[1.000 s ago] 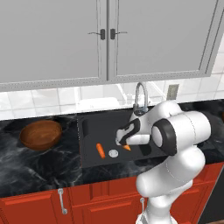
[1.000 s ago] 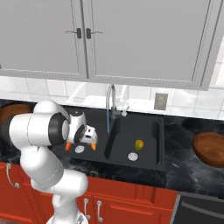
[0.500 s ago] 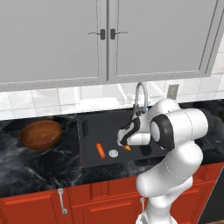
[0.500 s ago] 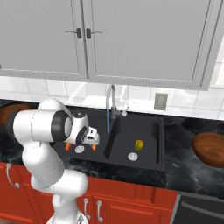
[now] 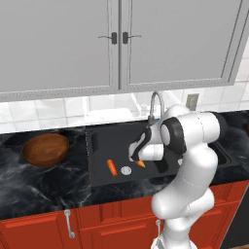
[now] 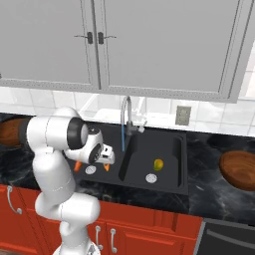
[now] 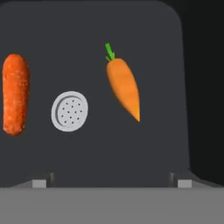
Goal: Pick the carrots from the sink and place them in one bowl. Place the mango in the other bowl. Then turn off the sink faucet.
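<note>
Two orange carrots lie in the left basin of the black sink [image 5: 99, 146], either side of its silver drain [image 7: 69, 111]. One carrot [image 7: 124, 87] [image 5: 140, 164] [image 6: 106, 167] shows a green top; the other carrot [image 7: 15, 94] [image 5: 112, 167] [image 6: 77, 166] lies further left. My gripper [image 5: 135, 157] [image 6: 105, 158] [image 7: 111, 182] hangs open well above the basin floor, nothing between its fingertips [image 7: 41, 182]. The mango [image 6: 158, 164] rests in the right basin. One wooden bowl [image 5: 46, 148] [image 6: 7, 132] stands on the left counter, the other bowl [image 6: 239, 169] on the right. The faucet [image 5: 155, 104] [image 6: 127, 115] runs a thin blue stream.
Black marble counter [image 5: 34, 182] flanks the sink on both sides. Grey wall cabinets [image 5: 116, 44] hang overhead and red base cabinets [image 5: 97, 226] sit below. The right basin has its own drain [image 6: 151, 178]. My white arm leans over the basin's right edge.
The arm has eased slightly higher over the left basin. The gripper stays open, and the carrots and mango have not moved.
</note>
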Robot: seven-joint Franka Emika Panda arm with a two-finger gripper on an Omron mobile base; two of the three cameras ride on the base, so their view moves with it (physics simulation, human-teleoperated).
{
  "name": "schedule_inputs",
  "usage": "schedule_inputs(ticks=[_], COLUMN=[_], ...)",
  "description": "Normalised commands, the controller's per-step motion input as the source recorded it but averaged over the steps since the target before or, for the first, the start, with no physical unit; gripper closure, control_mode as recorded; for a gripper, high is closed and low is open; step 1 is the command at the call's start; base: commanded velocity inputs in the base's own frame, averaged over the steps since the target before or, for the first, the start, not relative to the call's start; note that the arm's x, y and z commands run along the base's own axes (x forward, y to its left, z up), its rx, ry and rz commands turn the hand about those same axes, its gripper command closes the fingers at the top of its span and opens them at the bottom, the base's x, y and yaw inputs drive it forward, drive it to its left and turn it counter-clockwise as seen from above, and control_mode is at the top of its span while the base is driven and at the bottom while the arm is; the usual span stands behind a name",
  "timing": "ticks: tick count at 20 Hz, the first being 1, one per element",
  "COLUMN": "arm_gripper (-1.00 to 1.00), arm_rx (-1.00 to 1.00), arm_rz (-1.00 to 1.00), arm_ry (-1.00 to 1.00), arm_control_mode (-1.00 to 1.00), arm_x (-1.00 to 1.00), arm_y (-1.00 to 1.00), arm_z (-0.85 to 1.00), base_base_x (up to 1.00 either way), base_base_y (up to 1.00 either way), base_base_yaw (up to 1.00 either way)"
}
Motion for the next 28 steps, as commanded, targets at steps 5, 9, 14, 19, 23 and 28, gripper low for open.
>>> schedule_inputs(ticks=[5,9,14,19,23,28], arm_gripper=[-1.00,-1.00,-1.00,-1.00,-1.00,-1.00], arm_rx=[0.00,0.00,0.00,0.00,0.00,0.00], arm_rz=[0.00,0.00,0.00,0.00,0.00,0.00], arm_ry=[0.00,0.00,0.00,0.00,0.00,0.00], arm_control_mode=[-1.00,-1.00,-1.00,-1.00,-1.00,-1.00], arm_x=[0.27,0.24,0.22,0.24,0.22,0.22], arm_y=[0.00,0.00,0.00,-0.02,-0.03,-0.05], arm_z=[-0.25,-0.31,-0.32,-0.25,-0.19,-0.20], base_base_x=[0.00,0.00,0.00,0.00,0.00,0.00], base_base_y=[0.00,0.00,0.00,0.00,0.00,0.00], base_base_yaw=[0.00,0.00,0.00,0.00,0.00,0.00])
